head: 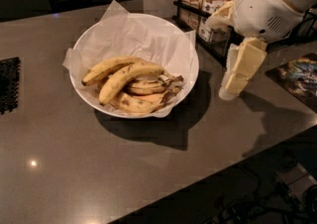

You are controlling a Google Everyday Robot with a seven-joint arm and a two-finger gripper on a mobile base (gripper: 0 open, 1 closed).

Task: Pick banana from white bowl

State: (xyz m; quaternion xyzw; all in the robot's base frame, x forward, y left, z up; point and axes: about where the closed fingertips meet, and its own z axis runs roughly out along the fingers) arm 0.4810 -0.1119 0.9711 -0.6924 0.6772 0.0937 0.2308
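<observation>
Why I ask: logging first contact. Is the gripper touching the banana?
Apart. The camera view shows the gripper hanging right of the white bowl, outside its rim; the banana lies inside, with paper lining and counter between them.

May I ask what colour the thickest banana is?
The banana is yellow with brown specks, camera view; the hand hangs right of the white bowl.

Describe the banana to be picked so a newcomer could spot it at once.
On the counter sits the bowl, left of the gripper. The banana lies topmost in it: thicker than the slim one behind it, cleaner yellow than the spotted ones beneath.
</observation>
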